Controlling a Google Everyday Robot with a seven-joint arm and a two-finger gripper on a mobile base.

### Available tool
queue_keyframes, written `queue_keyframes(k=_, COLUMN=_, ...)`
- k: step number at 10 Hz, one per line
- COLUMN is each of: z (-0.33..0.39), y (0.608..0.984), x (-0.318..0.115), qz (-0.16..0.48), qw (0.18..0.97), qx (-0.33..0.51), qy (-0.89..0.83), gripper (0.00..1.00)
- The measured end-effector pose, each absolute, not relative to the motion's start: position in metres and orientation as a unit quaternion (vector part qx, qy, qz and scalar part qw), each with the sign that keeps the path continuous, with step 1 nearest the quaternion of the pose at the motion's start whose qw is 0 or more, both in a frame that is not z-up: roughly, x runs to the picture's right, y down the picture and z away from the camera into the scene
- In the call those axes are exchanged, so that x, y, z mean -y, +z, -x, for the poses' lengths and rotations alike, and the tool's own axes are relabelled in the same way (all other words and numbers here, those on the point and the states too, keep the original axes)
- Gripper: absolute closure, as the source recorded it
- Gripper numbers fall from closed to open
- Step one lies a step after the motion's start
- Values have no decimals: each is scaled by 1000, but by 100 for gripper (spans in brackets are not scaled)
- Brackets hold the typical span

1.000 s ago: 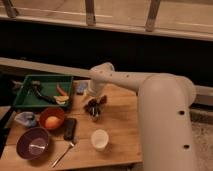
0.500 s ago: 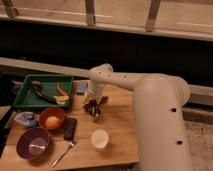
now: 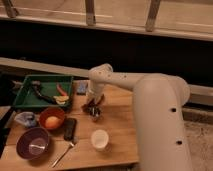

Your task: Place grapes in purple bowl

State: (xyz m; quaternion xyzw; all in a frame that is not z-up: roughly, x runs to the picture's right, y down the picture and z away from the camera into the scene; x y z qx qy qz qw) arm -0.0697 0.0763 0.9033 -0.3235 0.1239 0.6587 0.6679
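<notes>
The grapes (image 3: 89, 104) are a small dark shiny bunch on the wooden table, right under the end of my arm. My gripper (image 3: 94, 108) points down at the middle of the table, at the grapes; I cannot tell whether it touches them. The purple bowl (image 3: 33, 143) sits at the front left corner of the table, glossy, far to the left of the gripper and nearer the front.
An orange bowl (image 3: 51, 119) holding an orange fruit stands behind the purple bowl. A green tray (image 3: 42, 91) with items sits at the back left. A white cup (image 3: 100, 139), a black object (image 3: 70, 128), a utensil (image 3: 64, 152) and a bluish cloth (image 3: 25, 119) lie on the table.
The arm's large white link has swung slightly left. The gripper stays over the same spot by the grapes, a touch lower.
</notes>
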Motion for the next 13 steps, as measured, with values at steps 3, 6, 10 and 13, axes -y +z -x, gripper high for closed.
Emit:
queue_keyframes(k=3, z=64, y=895, x=-80, qz=292, qw=694, qx=-140, qy=643, gripper=100)
queue_keyframes(k=6, z=78, y=852, x=-64, qz=293, qw=723, qx=-107, qy=616, gripper=100)
queue_keyframes(k=10, z=111, y=770, x=-67, qz=338, qw=765, qx=-38, qy=546, gripper=100)
queue_keyframes(k=13, z=144, y=735, x=-85, qz=382, qw=786, qx=-4, qy=485, gripper=100)
